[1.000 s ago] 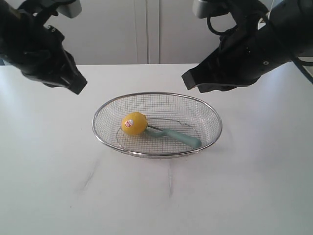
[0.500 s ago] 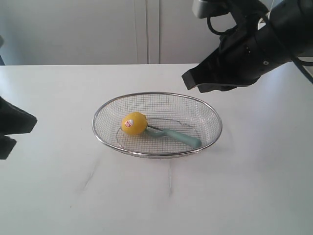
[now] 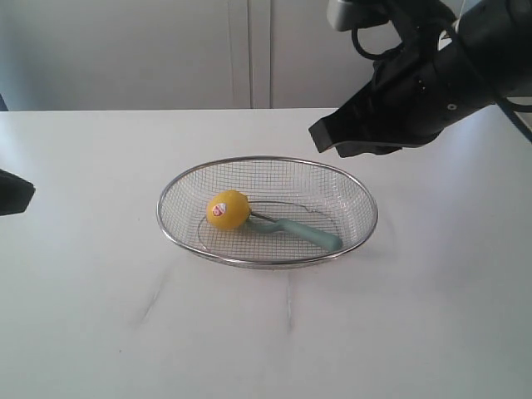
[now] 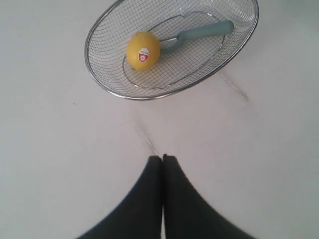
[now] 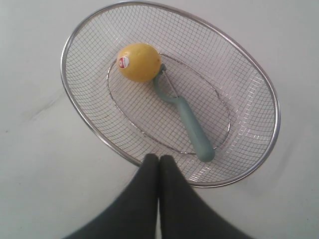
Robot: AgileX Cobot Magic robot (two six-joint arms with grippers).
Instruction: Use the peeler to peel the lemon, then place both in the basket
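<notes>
The red-and-white sticker on the lemon is too small to read

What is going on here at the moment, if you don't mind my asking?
Nothing is being handled right now. The lemon and the peeler lie together in the wire basket on the white table, the blade head against the lemon, whose sticker is on. Both grippers are shut and empty: the right gripper hangs near the basket, the left gripper sits off to the side.
</notes>
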